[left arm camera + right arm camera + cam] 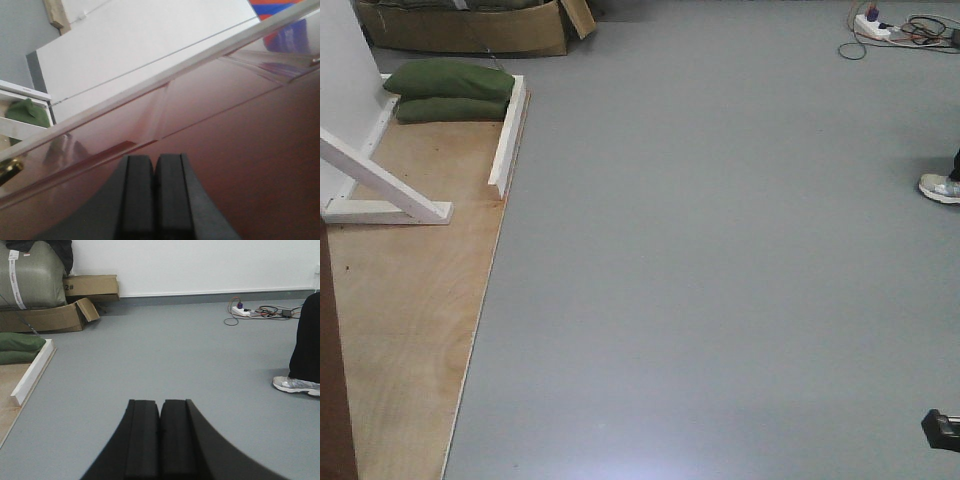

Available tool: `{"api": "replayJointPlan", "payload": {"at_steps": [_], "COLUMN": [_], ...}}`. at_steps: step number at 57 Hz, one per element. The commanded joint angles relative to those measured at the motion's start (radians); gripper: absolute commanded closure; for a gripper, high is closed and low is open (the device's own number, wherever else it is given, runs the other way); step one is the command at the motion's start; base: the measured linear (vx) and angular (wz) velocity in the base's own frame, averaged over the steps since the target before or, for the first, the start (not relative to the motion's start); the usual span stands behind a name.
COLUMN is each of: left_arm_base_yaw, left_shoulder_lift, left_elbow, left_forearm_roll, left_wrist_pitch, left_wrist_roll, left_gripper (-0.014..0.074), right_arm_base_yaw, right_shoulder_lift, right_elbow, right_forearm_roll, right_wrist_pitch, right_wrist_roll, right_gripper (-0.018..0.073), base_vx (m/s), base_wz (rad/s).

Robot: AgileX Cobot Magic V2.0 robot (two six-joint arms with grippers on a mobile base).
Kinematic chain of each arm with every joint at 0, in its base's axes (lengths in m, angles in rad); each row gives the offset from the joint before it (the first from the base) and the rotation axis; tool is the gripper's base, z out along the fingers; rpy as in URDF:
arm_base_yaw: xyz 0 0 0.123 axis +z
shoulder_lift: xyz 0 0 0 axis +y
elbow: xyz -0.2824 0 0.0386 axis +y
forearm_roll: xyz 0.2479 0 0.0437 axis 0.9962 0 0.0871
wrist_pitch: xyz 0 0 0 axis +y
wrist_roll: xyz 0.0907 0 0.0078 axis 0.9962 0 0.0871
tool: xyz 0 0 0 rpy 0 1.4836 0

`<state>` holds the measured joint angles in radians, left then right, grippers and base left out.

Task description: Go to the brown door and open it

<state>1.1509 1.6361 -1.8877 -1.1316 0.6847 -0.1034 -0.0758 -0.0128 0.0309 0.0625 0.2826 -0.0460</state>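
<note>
- Filling most of the right wrist view, the grey floor [175,355] runs out ahead of the right gripper [160,437] to a white wall [200,265].
- Close ahead of the left gripper [155,197] is the brown door [225,150], a glossy reddish face with recessed panel moulding. It is very near the tips; cannot tell if they touch. The front view catches only a dark brown strip at its far left edge.
- White board [150,45] lies beyond the door's edge, ahead of and above the left fingers [139,200].
- Pale plywood floor panel [410,300] sits ahead-left of the right fingers [142,440], edged by a white timber strip [32,372].
- Grey-green wrapped bale [30,277] and cardboard boxes [50,317] are far ahead-left of the right fingers, against the wall.
- Two green cushions [17,347] are stacked at the far end of the timber strip.
- Black trouser leg [307,340] and pale shoe [295,385] stand ahead-right of the right fingers, well apart.
- Power strip [242,311] with tangled cables lies far ahead-right, near the skirting.
- Brass fitting [9,171] is on the door, left of the left fingers at the frame edge.
- Left fingers are clenched, pads pressed together with nothing between them. Right fingers are the same, clenched on nothing.
</note>
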Motion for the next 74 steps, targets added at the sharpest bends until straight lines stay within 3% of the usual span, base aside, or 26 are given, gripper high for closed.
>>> {"api": "replayJointPlan", "payload": {"at_steps": [1,10,25,58,74], "left_arm_base_yaw": [-0.029,-0.025,-0.081,-0.438,-0.563], "left_shoulder_lift": [-0.083,-0.107,-0.102,-0.052,-0.028], "left_elbow": [-0.033,-0.033,-0.033,-0.033,-0.033], "left_forearm_roll": [-0.087,-0.083,-0.080,-0.054,-0.055], "left_wrist_pitch": [-0.024,-0.159,-0.170,-0.219,-0.242], "left_wrist_roll": [0.009,0.071,0.103,0.125,0.137], "left_gripper": [0.0600,0.0600,0.0600,0.0600,0.0600], "right_arm_base_yaw": [0.002,0.002,0.002,0.002,0.002], "right_shoulder_lift": [-0.011,-0.011,-0.011,-0.011,-0.011], "right_elbow": [0.005,0.005,0.005,0.005,0.005], "right_forearm_roll": [0.000,0.000,0.000,0.000,0.000], "right_wrist_pitch": [-0.082,-0.082,-0.082,-0.082,-0.082], "right_wrist_roll": [-0.006,-0.006,-0.006,-0.006,-0.006], "right_gripper": [0.0559,0.0559,0.0559,0.0559,0.0559], "base_vx": [0.00,0.00,0.00,0.00,0.00], "base_wz": [0.00,0.00,0.00,0.00,0.00]}}
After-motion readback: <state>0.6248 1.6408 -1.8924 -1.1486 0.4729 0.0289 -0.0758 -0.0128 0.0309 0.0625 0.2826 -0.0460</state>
